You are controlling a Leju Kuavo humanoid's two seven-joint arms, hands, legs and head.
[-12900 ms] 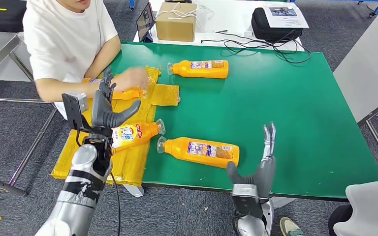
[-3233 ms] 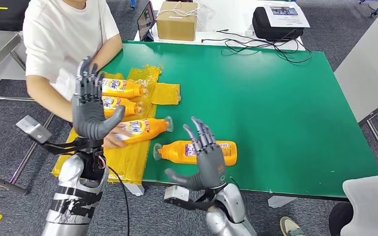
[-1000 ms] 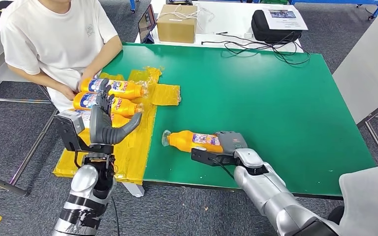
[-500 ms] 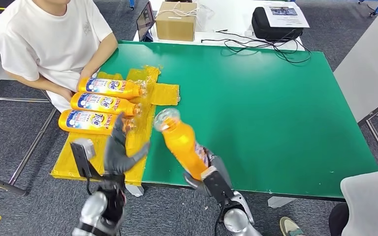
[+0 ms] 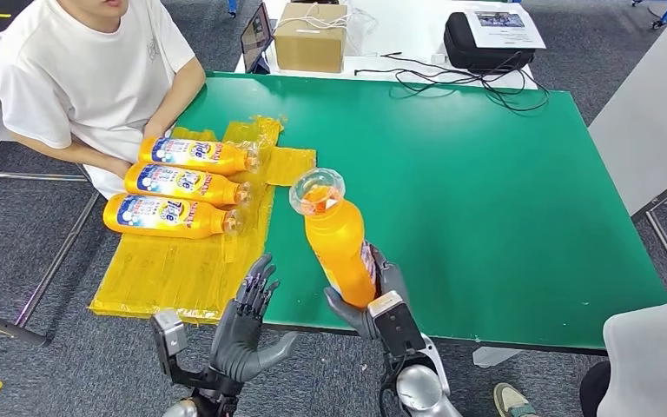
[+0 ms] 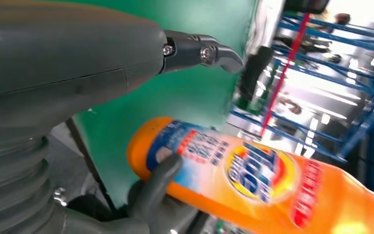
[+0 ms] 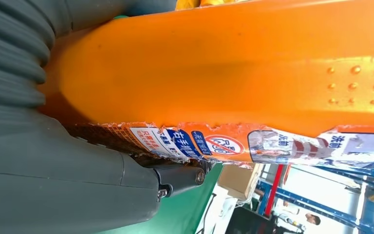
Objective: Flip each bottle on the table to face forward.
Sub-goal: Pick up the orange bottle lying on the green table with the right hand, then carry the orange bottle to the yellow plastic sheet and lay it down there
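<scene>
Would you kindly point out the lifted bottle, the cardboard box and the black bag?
lifted bottle [image 5: 339, 248], head view, orange body.
cardboard box [image 5: 311, 39], head view, front face.
black bag [image 5: 478, 54], head view, front side.

bare green table [image 5: 486, 174] right of bottle [image 5: 340, 248]

A large "Tide" logo, blue letters on a yellow-and-orange roundel, faces the left wrist camera from the front label of the orange bottle [image 6: 253, 170] gripped by the right hand [image 5: 380, 306]. Red and blue bands beside the logo carry Chinese print too blurred to read. On the back label, next to the hand's fingers [image 7: 175, 178], blue tabs hold small Chinese characters and a red prohibition sign. The three bottles [image 5: 174, 184] lying well beyond the left hand [image 5: 245, 326] show the same "Tide" logo.
</scene>
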